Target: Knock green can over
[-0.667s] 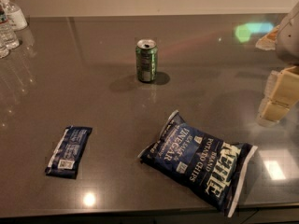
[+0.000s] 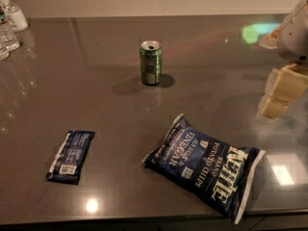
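The green can [image 2: 151,62] stands upright on the dark grey table [image 2: 96,105], in the middle towards the back. It is shiny green with a silver top rim and an open pull-tab hole. My gripper [image 2: 279,95] is at the right edge of the view, cream and white, well above the table. It is well to the right of the can and a little nearer, not touching it. Part of the gripper is cut off by the frame edge.
A large blue chip bag [image 2: 204,165] lies flat in front of the can, to the right. A small blue snack packet [image 2: 71,156] lies at front left. Clear plastic bottles [image 2: 8,25] stand at the back left corner. The table's front edge runs along the bottom.
My gripper has edged slightly to the left, towards the can. The can, the chip bag and the packet have not moved.
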`<state>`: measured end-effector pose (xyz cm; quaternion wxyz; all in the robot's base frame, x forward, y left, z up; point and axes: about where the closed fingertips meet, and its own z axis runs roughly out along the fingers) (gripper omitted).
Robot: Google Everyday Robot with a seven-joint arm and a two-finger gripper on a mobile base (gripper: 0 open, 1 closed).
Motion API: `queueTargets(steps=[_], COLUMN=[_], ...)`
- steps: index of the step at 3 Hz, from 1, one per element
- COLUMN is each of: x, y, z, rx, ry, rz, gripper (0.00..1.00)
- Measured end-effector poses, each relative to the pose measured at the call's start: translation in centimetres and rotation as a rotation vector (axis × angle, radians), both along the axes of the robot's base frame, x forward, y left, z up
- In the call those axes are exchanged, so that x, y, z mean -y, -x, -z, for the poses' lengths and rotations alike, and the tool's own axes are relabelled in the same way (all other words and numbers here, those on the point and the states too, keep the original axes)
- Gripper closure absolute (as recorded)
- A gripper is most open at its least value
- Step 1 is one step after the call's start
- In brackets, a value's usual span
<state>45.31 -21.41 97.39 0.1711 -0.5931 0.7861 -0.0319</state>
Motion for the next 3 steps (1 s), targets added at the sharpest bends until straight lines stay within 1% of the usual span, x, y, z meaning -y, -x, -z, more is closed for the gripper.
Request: queueTargets(steps=[1, 2, 3], x=[-0.6, -1.9, -3.8], y=[-2.6, -5.7, -9.0], z=[0.4, 0.9, 1.8], rx=[0.023, 0.034, 0.033], ry=[-0.047, -0.128, -0.223], rz=[0.023, 0.029, 0.029], gripper=[0.0, 0.0, 0.0])
